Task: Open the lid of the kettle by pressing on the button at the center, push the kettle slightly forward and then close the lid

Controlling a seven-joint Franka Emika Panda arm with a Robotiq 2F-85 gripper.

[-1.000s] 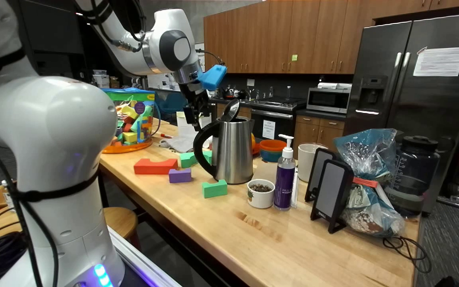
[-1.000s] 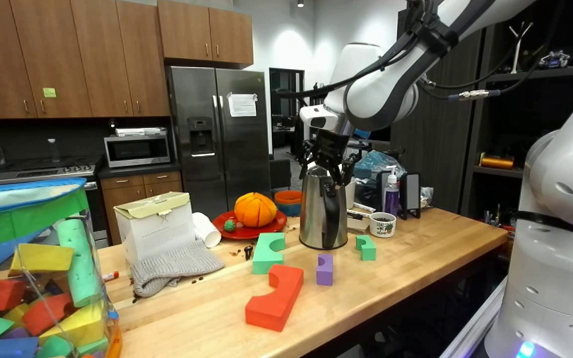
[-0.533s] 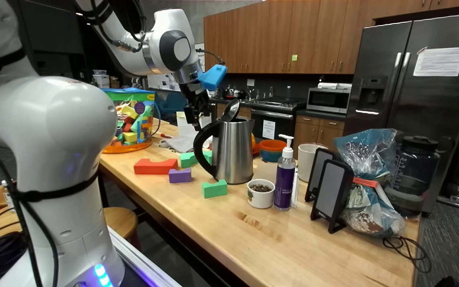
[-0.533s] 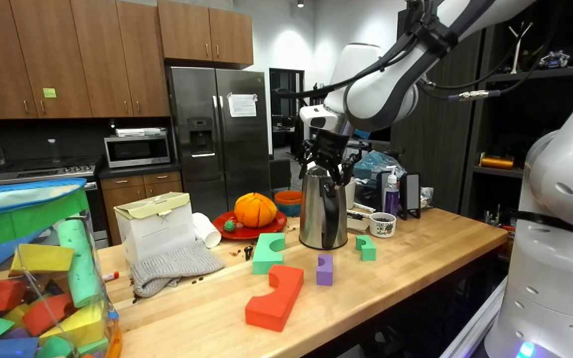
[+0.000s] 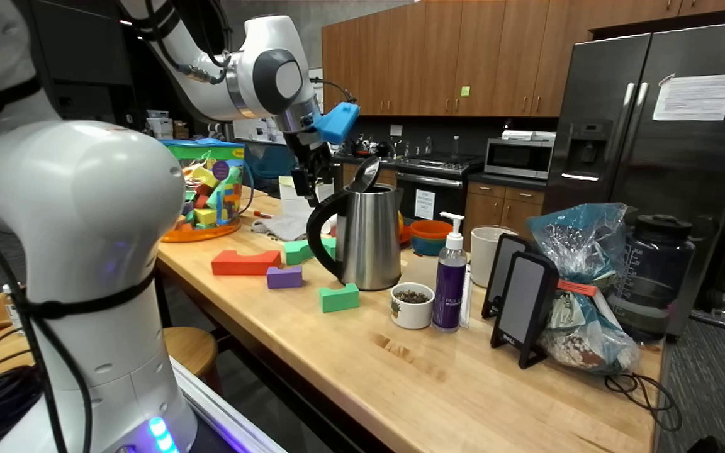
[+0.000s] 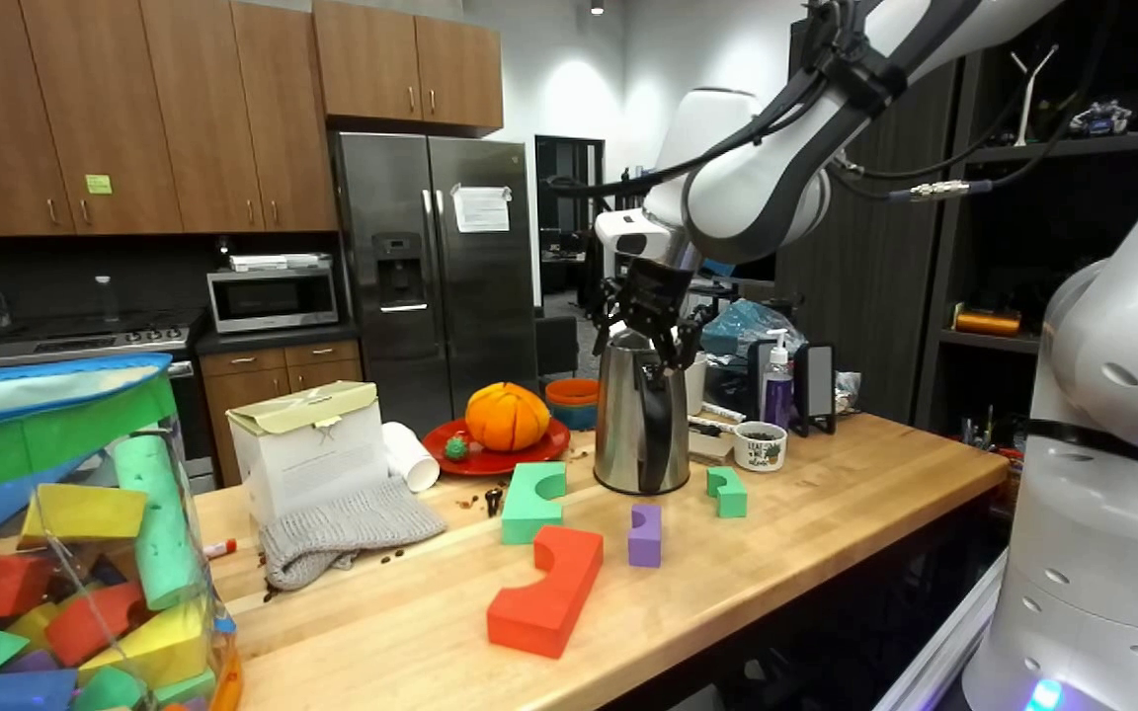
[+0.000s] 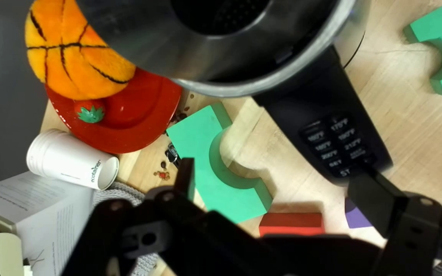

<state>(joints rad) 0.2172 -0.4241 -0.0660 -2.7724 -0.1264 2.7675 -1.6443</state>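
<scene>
While lid stands raised, hand, spread wide, holding nothing, hovers by the handle; the kettle lies just beyond, likely pushed next.

Below the jaws lies a pale wooden table with round stools lower down, while beyond them in both exterior views stand brown cabinets and a dark gray refrigerator, a brightly lit white wall rising higher in an exterior view.

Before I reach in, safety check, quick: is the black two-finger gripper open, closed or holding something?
Black two-finger gripper: open, jaws apart, holding nothing.
</scene>
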